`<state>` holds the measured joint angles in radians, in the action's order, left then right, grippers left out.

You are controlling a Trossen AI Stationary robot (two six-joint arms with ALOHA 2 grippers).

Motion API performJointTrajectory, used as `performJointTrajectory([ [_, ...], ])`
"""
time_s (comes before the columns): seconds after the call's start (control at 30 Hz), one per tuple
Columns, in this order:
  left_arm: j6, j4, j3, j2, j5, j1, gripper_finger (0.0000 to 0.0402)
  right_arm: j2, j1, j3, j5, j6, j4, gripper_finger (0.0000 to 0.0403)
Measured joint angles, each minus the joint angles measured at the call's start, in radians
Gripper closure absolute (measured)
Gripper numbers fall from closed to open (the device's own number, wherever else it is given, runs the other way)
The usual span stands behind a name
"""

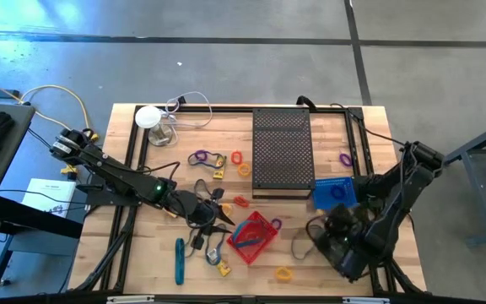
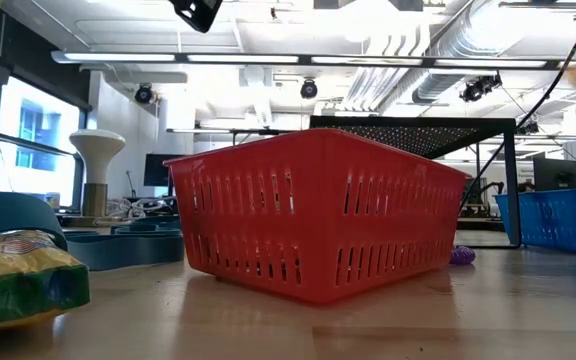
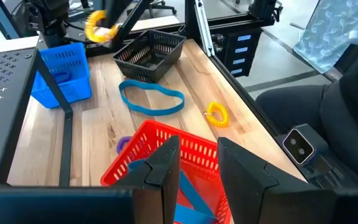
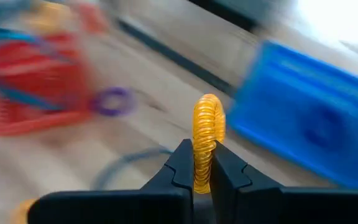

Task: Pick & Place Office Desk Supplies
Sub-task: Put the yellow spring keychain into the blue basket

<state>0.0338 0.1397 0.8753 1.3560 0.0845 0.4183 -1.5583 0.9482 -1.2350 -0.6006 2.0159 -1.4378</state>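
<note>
Left gripper [image 3: 194, 168], fingers slightly apart and empty, hovers just beside the red basket [image 1: 254, 236], which holds a blue band, while farther right the right gripper [image 4: 202, 169] pinches an upright yellow coil ring [image 4: 207, 134] above the table near the blue basket [image 4: 316, 115].

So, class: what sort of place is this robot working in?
Probably a robotics lab or workshop: concrete floor, exposed ceiling ducts, and a wooden table on a black frame strewn with small desk supplies.
</note>
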Motion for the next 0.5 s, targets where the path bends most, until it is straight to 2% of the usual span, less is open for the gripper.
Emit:
performJointTrajectory([
  [0.07, 0.0, -0.004, 0.0, 0.0, 0.0, 0.0, 0.0297, 0.0, -0.005, 0.0, 0.082, 0.098, -0.109, 0.039],
  [0.13, 0.0, -0.006, 0.0, 0.0, 0.0, 0.0, 0.0297, 0.002, -0.015, 0.006, 0.124, 0.14, -0.13, 0.039],
  [0.27, 0.0, -0.006, 0.0, 0.0, 0.0, 0.0, 0.0297, 0.019, -0.056, 0.042, 0.14, 0.126, -0.127, 0.039],
  [0.43, 0.0, -0.006, 0.0, 0.0, 0.0, -0.004, 0.0297, 0.016, -0.165, 0.154, 0.276, 0.059, -0.135, 0.039],
  [0.5, 0.0, -0.005, 0.0, 0.0, 0.0, -0.004, 0.0297, 0.017, -0.21, 0.2, 0.299, 0.017, -0.134, 0.039],
])
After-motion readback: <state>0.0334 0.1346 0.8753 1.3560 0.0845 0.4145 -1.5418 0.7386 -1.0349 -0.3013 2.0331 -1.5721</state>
